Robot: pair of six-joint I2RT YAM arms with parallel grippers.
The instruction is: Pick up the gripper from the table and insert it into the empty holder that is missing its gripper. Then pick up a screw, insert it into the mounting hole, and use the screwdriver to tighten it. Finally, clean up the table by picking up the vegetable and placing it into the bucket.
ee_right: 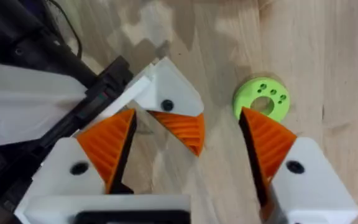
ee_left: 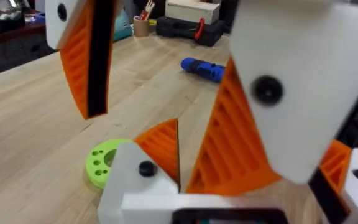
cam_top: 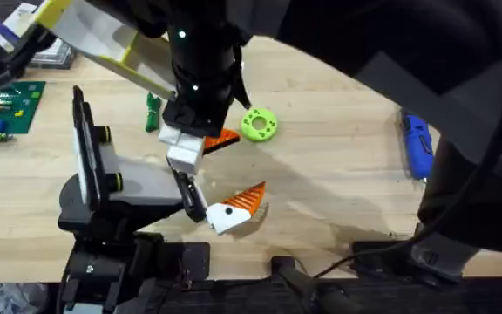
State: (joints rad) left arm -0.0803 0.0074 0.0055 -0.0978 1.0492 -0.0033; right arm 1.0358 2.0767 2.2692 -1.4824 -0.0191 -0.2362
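The right gripper [ee_right: 185, 155] has its fingers spread wide above the orange ribbed gripper [ee_right: 176, 121], which is mounted on the left gripper's black holder [ee_right: 107, 84] near the worktop's [cam_top: 338, 192] front edge.

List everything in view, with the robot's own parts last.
gripper: one, orange on a white base, at the holder's tip
holder: one, black bar, end of the robot's left arm
vegetable: one, dark green, beyond the left arm
ring: one, lime green, mid-table
screwdriver: one, blue, table's right
circuit board: one, green, far left
table: one, pale wood
left gripper: white and orange, open
right gripper: white and orange, open, above the gripper
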